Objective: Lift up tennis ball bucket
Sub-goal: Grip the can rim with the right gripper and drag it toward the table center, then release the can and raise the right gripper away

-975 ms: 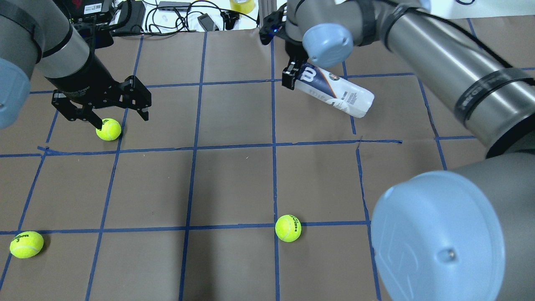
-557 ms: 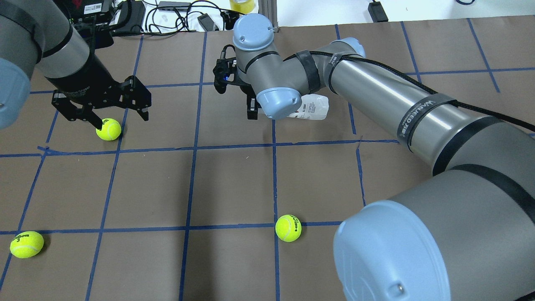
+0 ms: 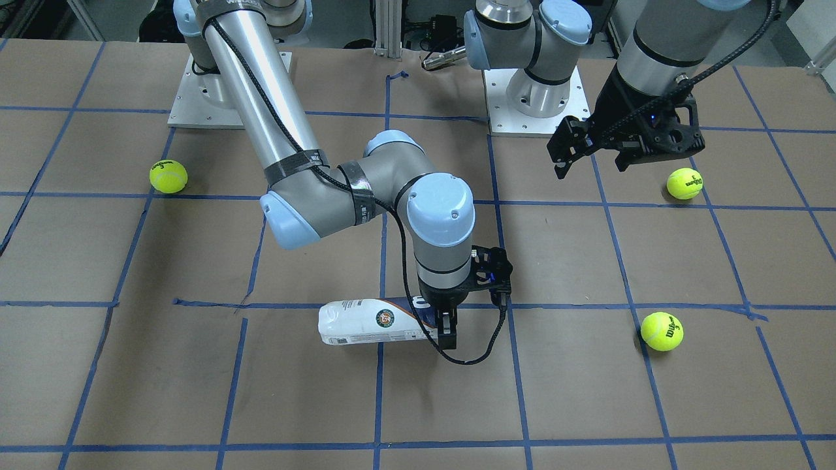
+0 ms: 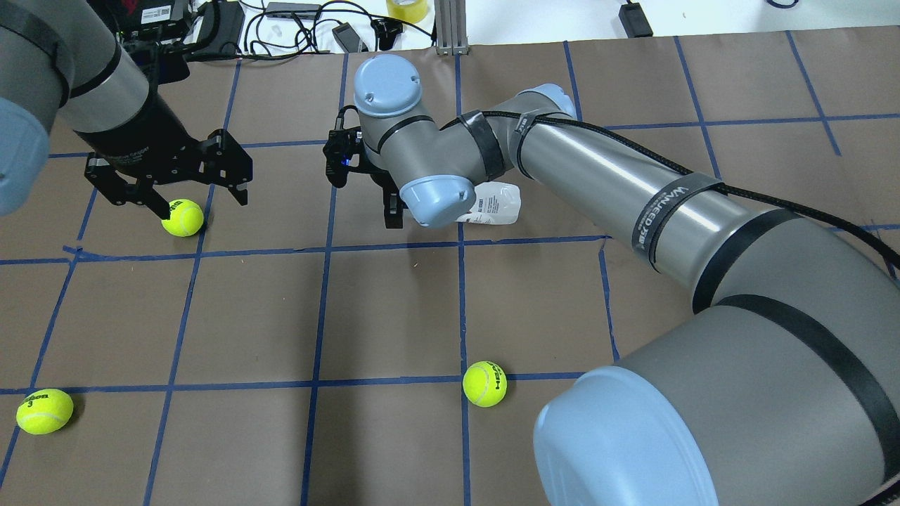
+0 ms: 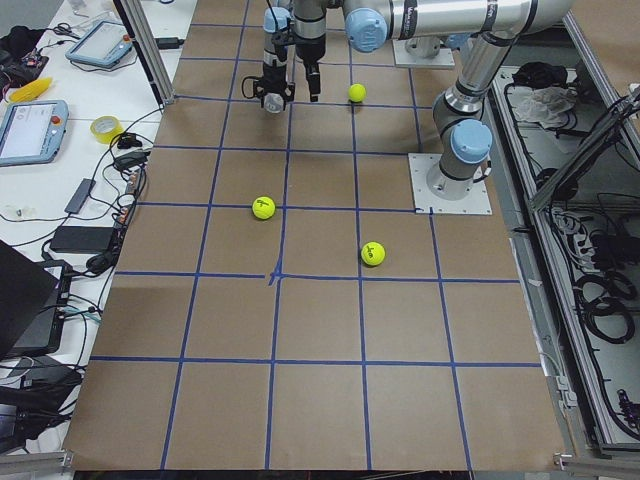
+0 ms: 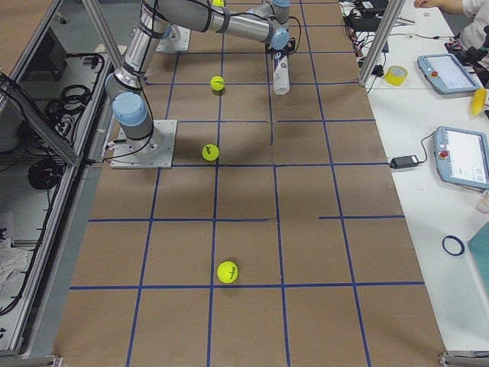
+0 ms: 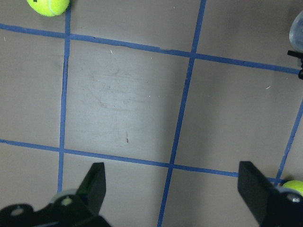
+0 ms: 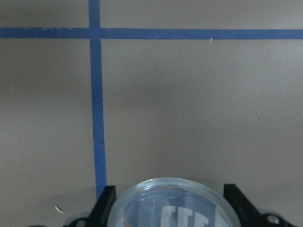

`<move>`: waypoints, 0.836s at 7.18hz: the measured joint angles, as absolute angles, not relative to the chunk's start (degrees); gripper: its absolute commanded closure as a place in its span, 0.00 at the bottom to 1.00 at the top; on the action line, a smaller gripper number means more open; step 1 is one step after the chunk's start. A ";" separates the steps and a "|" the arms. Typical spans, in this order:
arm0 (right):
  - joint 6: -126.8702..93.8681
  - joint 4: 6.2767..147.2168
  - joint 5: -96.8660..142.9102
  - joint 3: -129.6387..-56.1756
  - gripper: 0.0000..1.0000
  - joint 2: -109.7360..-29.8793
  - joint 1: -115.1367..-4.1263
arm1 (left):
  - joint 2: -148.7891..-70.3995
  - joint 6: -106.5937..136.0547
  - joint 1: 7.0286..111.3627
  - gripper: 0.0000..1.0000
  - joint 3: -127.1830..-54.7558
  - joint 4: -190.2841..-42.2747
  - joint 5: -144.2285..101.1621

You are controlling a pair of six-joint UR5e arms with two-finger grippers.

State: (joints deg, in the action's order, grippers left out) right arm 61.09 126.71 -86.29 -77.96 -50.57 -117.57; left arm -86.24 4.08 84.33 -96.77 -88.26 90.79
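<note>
The tennis ball bucket is a clear can with a white label, lying level near the table's middle. My right gripper is shut on one end of it. In the overhead view the right arm hides most of the can. The right wrist view shows its round rim between the fingers. I cannot tell whether the can touches the table. My left gripper is open and empty, high above the table and a little to the side of a tennis ball.
Two more tennis balls lie on the brown paper, one near the middle and one at the near left. Cables and devices line the far edge. The arm bases stand at the robot's side.
My right arm has swung toward the overhead view's left with the can in its grip, and the can has gone from tilted to level. The left arm has not moved.
</note>
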 measured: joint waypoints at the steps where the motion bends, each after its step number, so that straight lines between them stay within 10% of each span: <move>1: 60.24 127.00 -85.90 -77.71 0.00 -49.94 -118.02 | -86.35 4.07 84.31 0.00 -96.76 -88.28 91.00; 6: 58.39 124.93 -83.75 -74.79 0.00 -53.25 -115.43 | -86.81 4.58 84.26 0.00 -95.93 -87.51 90.91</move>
State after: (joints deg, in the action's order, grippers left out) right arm 58.39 124.93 -83.75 -74.79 -53.25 -115.43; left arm -86.81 4.58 84.26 -95.93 -87.51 90.91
